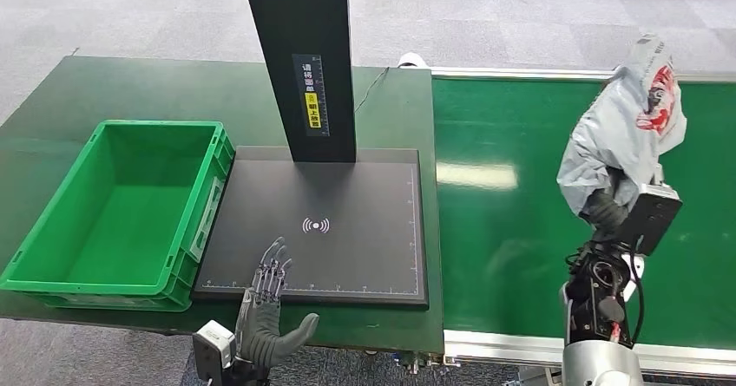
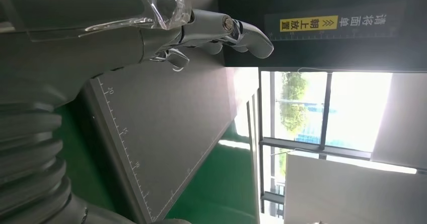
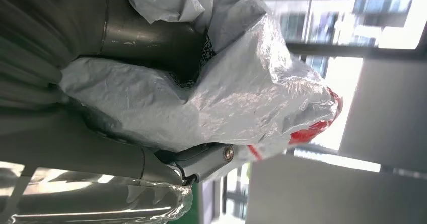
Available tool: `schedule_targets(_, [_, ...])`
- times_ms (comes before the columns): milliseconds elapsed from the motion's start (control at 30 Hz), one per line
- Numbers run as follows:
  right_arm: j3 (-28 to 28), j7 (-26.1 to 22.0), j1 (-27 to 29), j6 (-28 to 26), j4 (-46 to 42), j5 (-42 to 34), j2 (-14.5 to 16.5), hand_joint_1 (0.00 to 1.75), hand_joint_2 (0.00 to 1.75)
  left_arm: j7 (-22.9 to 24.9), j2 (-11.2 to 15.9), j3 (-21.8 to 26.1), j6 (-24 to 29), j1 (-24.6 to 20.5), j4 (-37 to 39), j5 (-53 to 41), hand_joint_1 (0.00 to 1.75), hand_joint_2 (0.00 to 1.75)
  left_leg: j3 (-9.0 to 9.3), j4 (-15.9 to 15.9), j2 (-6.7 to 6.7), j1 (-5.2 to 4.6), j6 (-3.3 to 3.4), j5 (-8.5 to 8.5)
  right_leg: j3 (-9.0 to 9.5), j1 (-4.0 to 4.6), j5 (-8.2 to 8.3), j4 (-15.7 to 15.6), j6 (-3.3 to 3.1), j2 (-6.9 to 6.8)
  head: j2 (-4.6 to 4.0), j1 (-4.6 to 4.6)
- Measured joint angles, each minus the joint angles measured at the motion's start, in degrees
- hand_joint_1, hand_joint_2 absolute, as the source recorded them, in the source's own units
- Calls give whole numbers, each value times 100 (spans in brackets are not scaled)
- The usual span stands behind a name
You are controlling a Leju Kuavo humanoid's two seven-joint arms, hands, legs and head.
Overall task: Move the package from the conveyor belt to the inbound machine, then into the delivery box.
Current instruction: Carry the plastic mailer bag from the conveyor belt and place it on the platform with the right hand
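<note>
One grey package [image 1: 627, 130] sits gripped in the right hand [image 1: 607, 208], raised above the conveyor belt [image 1: 512, 230]; the left hand [image 1: 269, 304] hovers spread and empty beside the inbound machine [image 1: 347, 221]

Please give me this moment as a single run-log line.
stage: package lifted above conveyor belt | right hand: holds grey package | left hand: empty, fingers apart, at inbound machine front edge | green box: empty
</note>
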Motion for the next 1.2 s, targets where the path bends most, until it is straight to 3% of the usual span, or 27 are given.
schedule_targets(267, [1342, 59, -592, 603, 710, 116, 739, 175, 175, 9, -2, -69, 5, -99, 55, -70, 0, 175, -1, 0, 2, 2, -2, 3, -3, 1, -1, 5, -1, 1, 0, 1])
schedule_targets(533, [2314, 638, -855, 1609, 1833, 31, 1452, 175, 175, 15, 32, -73, 14, -125, 76, -73, 0, 175, -8, 0, -2, 2, -3, 2, -10, 1, -4, 5, -2, -2, 0, 2])
schedule_targets(733, [2730, 1387, -855, 2315, 2436, -205, 1703, 175, 175, 18, 34, -58, 25, -124, 73, -35, 0, 175, -9, 0, -3, 2, -2, 2, -11, 1, -3, 5, -2, -2, 0, 1])
schedule_targets(900, [2949, 1873, -870, 2434, 2727, -347, 1798, 175, 175, 70, 35, -17, 31, -116, 35, 20, 0, 175, -8, 0, -4, 2, -2, 2, -12, 1, -3, 5, -2, -2, 0, 1])
schedule_targets(933, [2978, 1949, -876, 2437, 2768, -388, 1808, 168, 175, 88, 35, -9, 30, -115, 23, 26, 0, 175, -8, 0, -3, 2, -2, 2, -12, 1, -3, 5, -2, -2, 0, 1])
schedule_targets(1067, [3062, 2119, -894, 2400, 2890, -483, 1818, 0, 175, 118, 35, 13, 30, -112, 5, 39, 0, 175, -8, 0, -2, 2, -2, 2, -13, 1, -3, 5, -2, -1, 0, 1])
schedule_targets(1200, [3211, 1820, -898, 2281, 2940, -457, 1789, 0, 175, 130, 36, 15, 29, -110, 5, 57, 0, 175, -8, 0, -3, 2, -2, 2, -12, 1, -3, 5, -2, -2, 1, 2])
